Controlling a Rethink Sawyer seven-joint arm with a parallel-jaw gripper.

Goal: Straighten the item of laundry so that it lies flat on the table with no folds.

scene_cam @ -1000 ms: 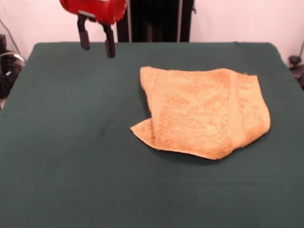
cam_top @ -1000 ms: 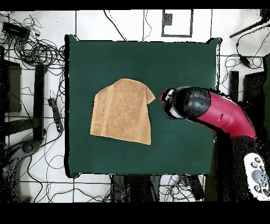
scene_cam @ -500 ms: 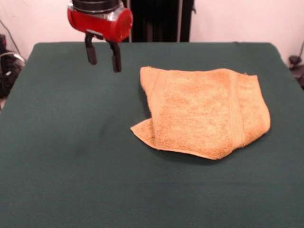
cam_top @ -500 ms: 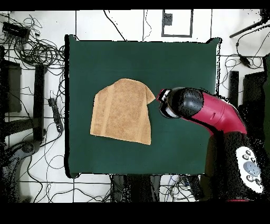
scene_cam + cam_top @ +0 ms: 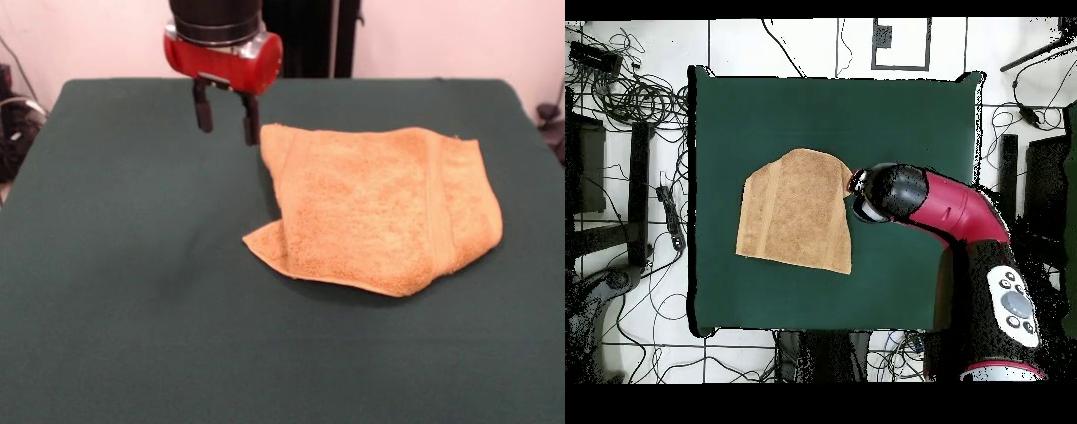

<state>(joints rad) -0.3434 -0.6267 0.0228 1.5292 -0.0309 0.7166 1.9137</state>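
On the left of the front view, the gripper hangs over the dark green counter, its jaws spread apart and empty, the two dark tips pointing down with a clear gap between them. Just to the right of the nearer tip sits the far-left corner of the towel, which lies right of the counter's centre, well clear of every edge. The mustard cloth is not flat: a layer is doubled over, a small flap pokes out at its lower left, and a woven band runs down near its right end, where the hem bunches and curls. In the overhead view the red and black arm reaches across so that its wrist ends right beside the towel's pointed corner. The step in hand looks like the approach to a first grasp, with nothing lifted yet. The next move probably calls for lowering onto that corner, pinching only the top layer and drawing it outward to open the fold. No brand, label or readable writing shows on anything.
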